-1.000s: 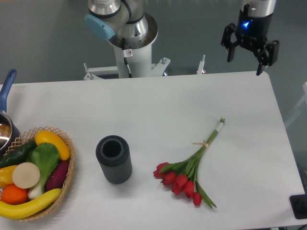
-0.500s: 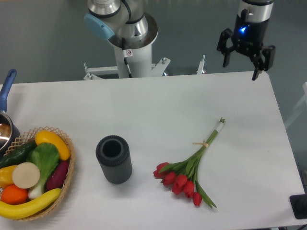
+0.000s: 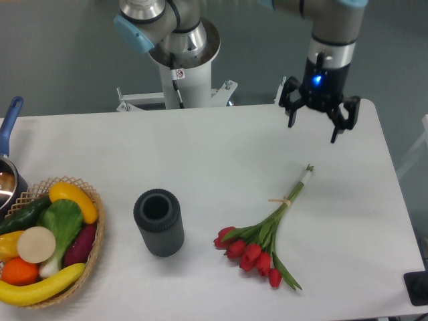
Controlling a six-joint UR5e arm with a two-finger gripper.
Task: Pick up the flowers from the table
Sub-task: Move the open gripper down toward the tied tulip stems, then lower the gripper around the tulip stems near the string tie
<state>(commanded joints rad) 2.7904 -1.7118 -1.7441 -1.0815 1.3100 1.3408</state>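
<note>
A black two-finger gripper point(image 3: 313, 124) hangs from a grey robot arm above the far right part of a large white table point(image 3: 200, 154) with rounded corners. Its fingers are spread wide apart and hold nothing; a small blue light glows on its body.

Nearer the camera and a little to the left, well apart from the gripper, lies a bunch of red tulips point(image 3: 267, 231) with long green stems and leaves. The flowers rest flat on the table, slanted: the cut stem ends point up toward the gripper, the red heads fan out toward the front edge. A thin tan band point(image 3: 283, 200) ties the stems about midway.

To the left of the flowers stands a dark grey ribbed cylinder point(image 3: 159, 222), open at the top. At the far left edge sits a wicker basket point(image 3: 93, 247) of colourful fruit and vegetables, with part of a blue-handled pot point(image 3: 8, 154) behind it.

The risks, as a judgement: the stems are thin and lie flush with the table, so a descent that stops too high may close on air, and one too low may jam the fingers into the table. Gripping off the band, near the loose stem ends, could let the heavy heads droop or slide out. Closing across the heads could crush them.
</note>
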